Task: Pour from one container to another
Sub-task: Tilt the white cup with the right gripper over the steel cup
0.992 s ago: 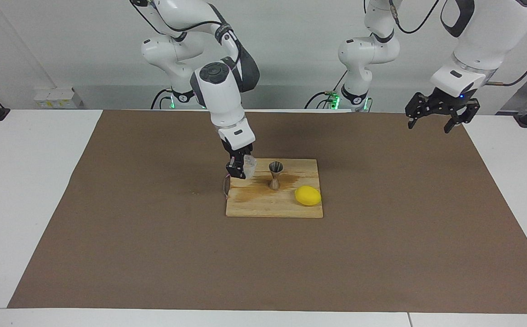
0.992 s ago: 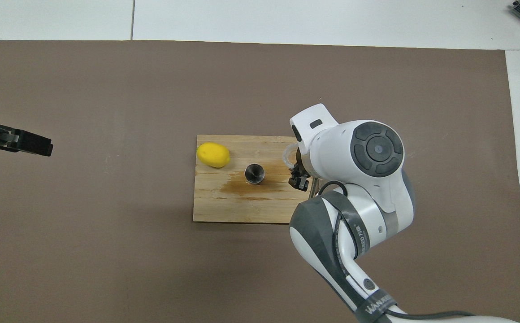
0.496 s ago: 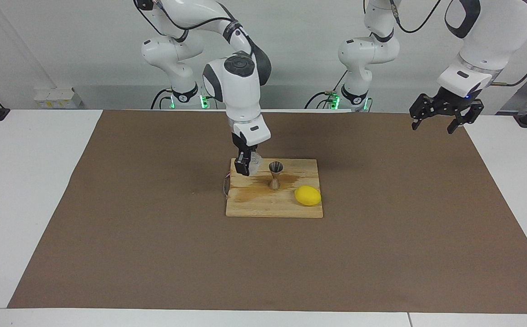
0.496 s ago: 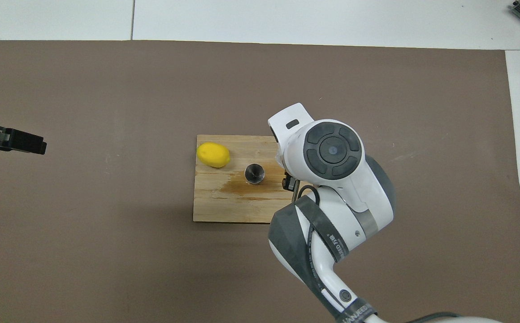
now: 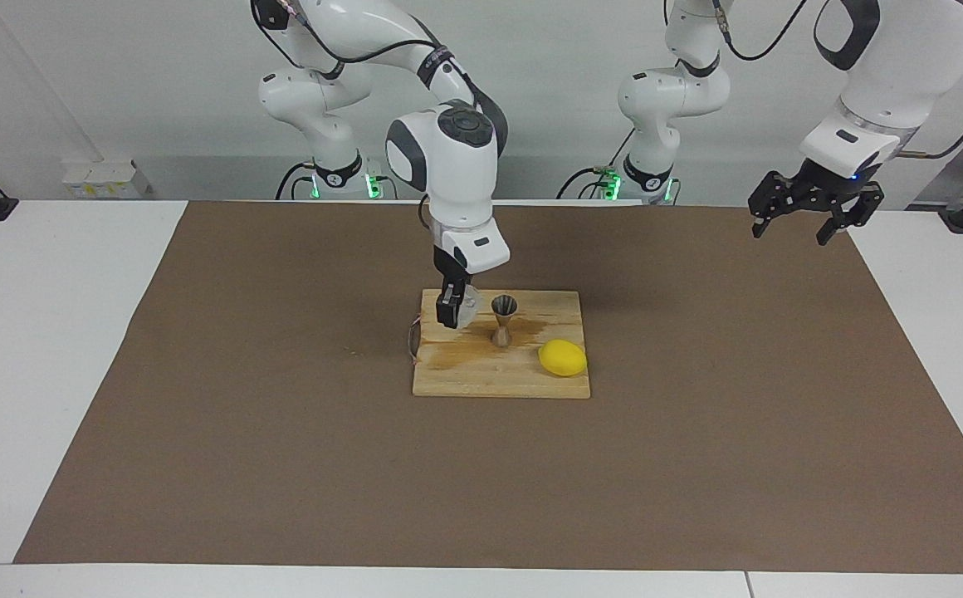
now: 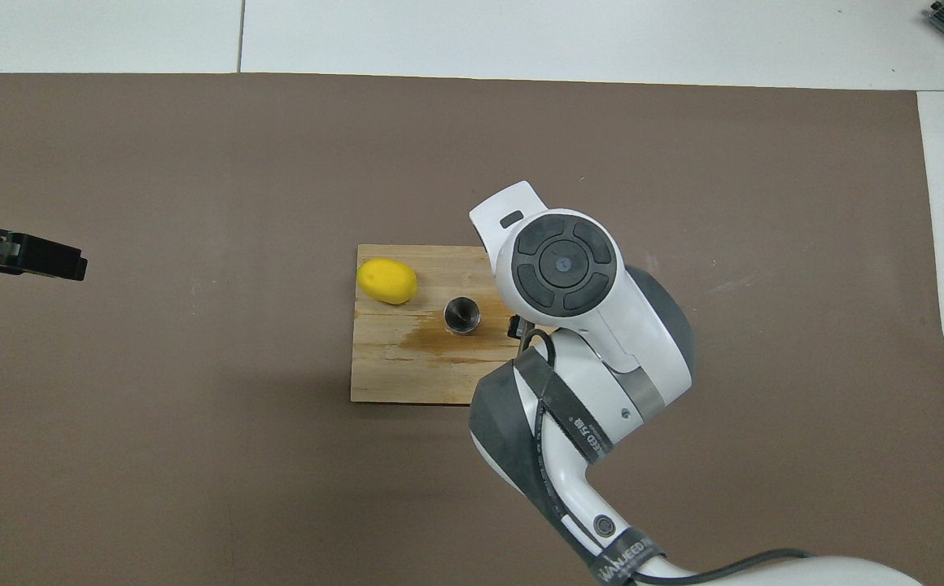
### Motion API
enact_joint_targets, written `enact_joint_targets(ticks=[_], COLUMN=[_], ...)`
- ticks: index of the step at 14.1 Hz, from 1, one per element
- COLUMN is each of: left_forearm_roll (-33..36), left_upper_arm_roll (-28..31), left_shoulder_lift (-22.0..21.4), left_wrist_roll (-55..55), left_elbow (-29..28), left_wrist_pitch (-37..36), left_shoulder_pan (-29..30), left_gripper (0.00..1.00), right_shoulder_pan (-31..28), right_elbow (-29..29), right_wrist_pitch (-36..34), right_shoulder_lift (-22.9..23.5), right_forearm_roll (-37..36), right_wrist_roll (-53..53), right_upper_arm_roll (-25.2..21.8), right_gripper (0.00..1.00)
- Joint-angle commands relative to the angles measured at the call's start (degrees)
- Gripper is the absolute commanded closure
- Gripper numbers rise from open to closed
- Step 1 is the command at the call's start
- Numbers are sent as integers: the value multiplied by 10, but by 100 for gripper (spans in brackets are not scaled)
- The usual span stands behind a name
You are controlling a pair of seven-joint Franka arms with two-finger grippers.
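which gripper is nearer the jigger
Right. The right gripper, shut on the cup, is beside the jigger over the board; the left gripper waits open over the mat's edge.

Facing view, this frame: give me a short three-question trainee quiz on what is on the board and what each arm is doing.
1. True or false: the lemon lies on the wooden board.
2. Which gripper holds the translucent cup? A) the left gripper B) the right gripper C) neither
3. Fill in: the metal jigger stands on the board between the cup and the ____.

Key:
1. True.
2. B. The right gripper is shut on the cup, held just beside the jigger; the left gripper waits open, up over the left arm's end of the table.
3. lemon.
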Motion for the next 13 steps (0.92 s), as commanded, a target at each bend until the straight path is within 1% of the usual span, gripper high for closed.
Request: enact_joint_targets(ticks=[1,2,7,10,12,13], left_forearm_roll=[-9,-9,-9,-9,-9,-9], left_upper_arm_roll=[-1,-1,-3,-4,-3,-3], left_shoulder_lift=[-11,-11,-10,-10,-9,-9], left_wrist_roll=[4,4,-3,-13,-14,-14], left_elbow=[-14,-14,-12,-12,-12,-12], left_wrist_pitch=[12,11,6,8,9,9], left_shoulder_pan=[6,4,3,2,2,2], left_gripper=[0,0,0,0,0,0], right_shoulder_pan=[29,29,41,66,73,84], right_elbow=[39,49,50,52,69,82], right_wrist_pitch=[-36,-38,-58,-70,-105,-111], right_shoulder_lift=[32,37,36,42,58,64], right_forearm_roll=[-58,-63,-108,-143,-168,-182], right_wrist_roll=[32,32,27,27,27,27], right_upper_arm_roll=[0,0,0,0,1,0], right_gripper=[100,100,100,100,100,100])
